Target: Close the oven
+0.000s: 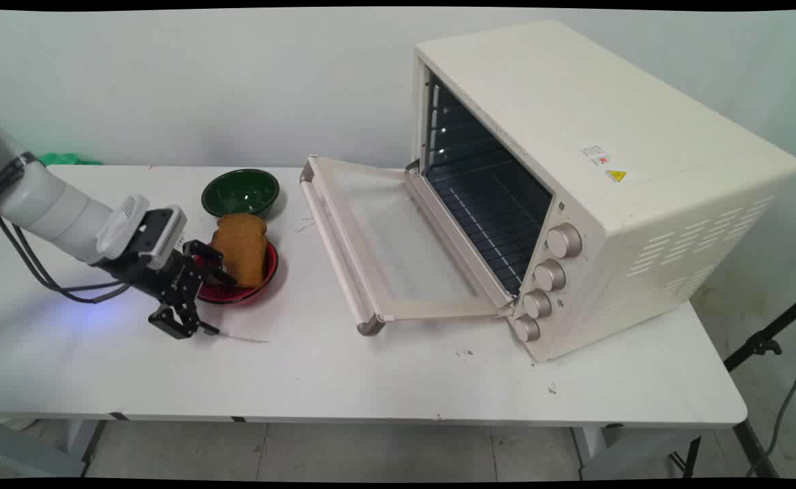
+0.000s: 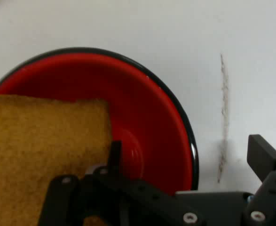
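Two bowls sit toward the left of the white surface [image 1: 371, 380]. At the far left of the frame the arm reaches in low, and its gripper [image 1: 211, 302] is spread wide at the near-left rim of the red bowl [image 1: 235, 293]. One finger [image 1: 216, 266] lies against the slice of brown bread [image 1: 240, 248], while the other [image 1: 187, 326] is down by the surface outside the bowl, closing on nothing. In the hand view the gripper [image 2: 185, 162] shows the same: one finger [image 2: 113, 153] sits at the edge of the bread [image 2: 39, 150] inside the red bowl [image 2: 152, 117], the other [image 2: 262, 157] well off over the bare surface [image 2: 128, 23]. The bread stands propped in the red bowl. Just behind it, upper left of centre, is an empty green bowl [image 1: 240, 192]. Right of the bowls, a cream toaster oven [image 1: 608, 183] fills the right half, its glass door [image 1: 384, 244] folded down flat toward the bowls and its wire rack [image 1: 493, 210] visible inside. Four knobs [image 1: 547, 278] run down its front.
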`<state>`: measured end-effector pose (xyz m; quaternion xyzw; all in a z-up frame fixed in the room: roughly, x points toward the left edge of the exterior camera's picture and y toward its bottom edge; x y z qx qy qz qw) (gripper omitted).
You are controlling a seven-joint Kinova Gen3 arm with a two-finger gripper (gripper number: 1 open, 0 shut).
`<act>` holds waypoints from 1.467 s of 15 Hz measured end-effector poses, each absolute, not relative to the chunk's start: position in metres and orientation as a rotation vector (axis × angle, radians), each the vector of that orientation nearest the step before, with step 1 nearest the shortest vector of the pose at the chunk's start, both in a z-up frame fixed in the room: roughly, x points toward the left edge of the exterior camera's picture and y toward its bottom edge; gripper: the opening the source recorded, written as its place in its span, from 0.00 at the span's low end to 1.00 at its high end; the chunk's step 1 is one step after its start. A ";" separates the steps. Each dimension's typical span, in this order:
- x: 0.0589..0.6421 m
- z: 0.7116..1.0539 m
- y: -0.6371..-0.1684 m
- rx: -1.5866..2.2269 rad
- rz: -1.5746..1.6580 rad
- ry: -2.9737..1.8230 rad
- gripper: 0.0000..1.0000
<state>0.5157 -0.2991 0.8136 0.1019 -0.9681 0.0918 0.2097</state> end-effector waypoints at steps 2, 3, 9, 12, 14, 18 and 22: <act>0.515 0.820 -0.300 0.316 0.255 -2.673 1.00; 0.515 0.824 -0.300 0.340 0.253 -2.660 1.00; 0.505 0.853 -0.311 0.515 0.236 -2.550 1.00; 0.496 0.863 -0.322 0.605 0.232 -2.485 1.00; 0.489 0.866 -0.330 0.654 0.233 -2.447 1.00; 0.474 0.866 -0.348 0.755 0.238 -2.372 1.00; 0.457 0.856 -0.367 0.845 0.236 -2.309 0.00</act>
